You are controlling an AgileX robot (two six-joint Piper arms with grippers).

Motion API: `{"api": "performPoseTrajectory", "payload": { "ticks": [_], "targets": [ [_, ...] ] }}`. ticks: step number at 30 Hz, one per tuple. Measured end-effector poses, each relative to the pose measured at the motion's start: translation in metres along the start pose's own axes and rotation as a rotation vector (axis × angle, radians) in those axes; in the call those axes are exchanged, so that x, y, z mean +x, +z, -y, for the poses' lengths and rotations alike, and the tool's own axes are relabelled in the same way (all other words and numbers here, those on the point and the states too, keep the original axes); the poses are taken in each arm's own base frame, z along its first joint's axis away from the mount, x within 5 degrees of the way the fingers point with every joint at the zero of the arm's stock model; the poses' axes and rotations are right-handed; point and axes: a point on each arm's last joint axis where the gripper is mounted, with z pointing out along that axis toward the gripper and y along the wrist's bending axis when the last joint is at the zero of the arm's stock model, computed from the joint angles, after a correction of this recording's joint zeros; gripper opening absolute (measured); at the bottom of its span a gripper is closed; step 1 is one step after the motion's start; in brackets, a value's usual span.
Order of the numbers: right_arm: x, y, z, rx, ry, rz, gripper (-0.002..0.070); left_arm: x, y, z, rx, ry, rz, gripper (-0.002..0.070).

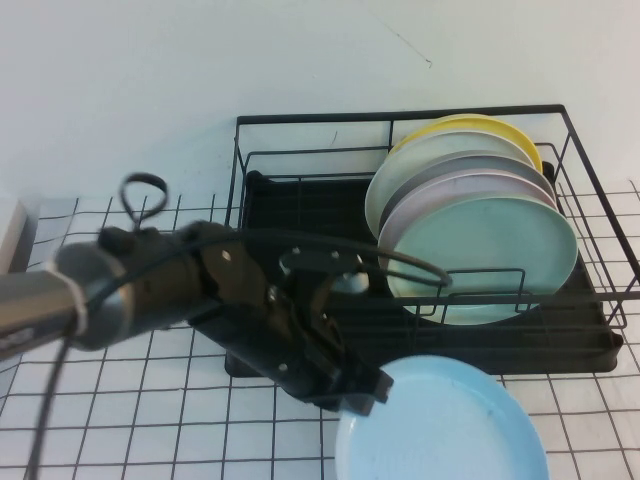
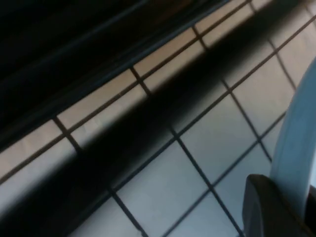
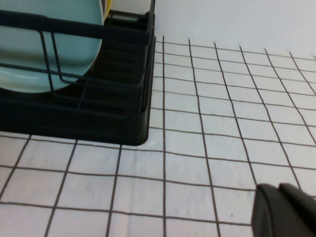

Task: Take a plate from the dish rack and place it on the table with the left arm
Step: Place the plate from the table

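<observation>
The blue plate is held above the table in front of the rack. Its left rim sits at the left gripper. The plate is round and pale blue. The fingers look closed on its rim. The right gripper hangs low over the table beside the rack; I cannot tell its fingers.

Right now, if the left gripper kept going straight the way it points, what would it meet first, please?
Probably the table: the left gripper already sits at the far-left rim of the light blue plate held above the table. The right gripper hangs beside the dish rack.
</observation>
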Motion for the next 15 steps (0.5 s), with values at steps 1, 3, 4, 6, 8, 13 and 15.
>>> {"api": "performPoseTrajectory", "payload": {
  "ticks": [1, 3, 4, 6, 8, 13, 15],
  "targets": [
    [0.000, 0.000, 0.000, 0.000, 0.000, 0.000, -0.0001, 0.001, 0.008, -0.002, 0.000, -0.004, -0.012, 0.0018],
    [0.000, 0.000, 0.000, 0.000, 0.000, 0.000, -0.0001, 0.001, 0.022, -0.008, -0.004, -0.023, -0.024, 0.0018],
    [0.000, 0.000, 0.000, 0.000, 0.000, 0.000, -0.0001, 0.001, 0.028, -0.011, -0.013, -0.029, -0.020, 0.0018],
    [0.000, 0.000, 0.000, 0.000, 0.000, 0.000, -0.0001, -0.001, 0.035, -0.016, -0.030, -0.040, 0.004, 0.0018],
    [0.000, 0.000, 0.000, 0.000, 0.000, 0.000, -0.0001, -0.003, 0.040, -0.019, -0.035, -0.057, 0.026, 0.0018],
    [0.000, 0.000, 0.000, 0.000, 0.000, 0.000, -0.0001, -0.003, 0.045, -0.020, -0.026, -0.079, 0.032, 0.0014],
    [0.000, 0.000, 0.000, 0.000, 0.000, 0.000, -0.0001, -0.003, 0.045, -0.019, -0.012, -0.091, 0.027, 0.0013]
  ]
}}
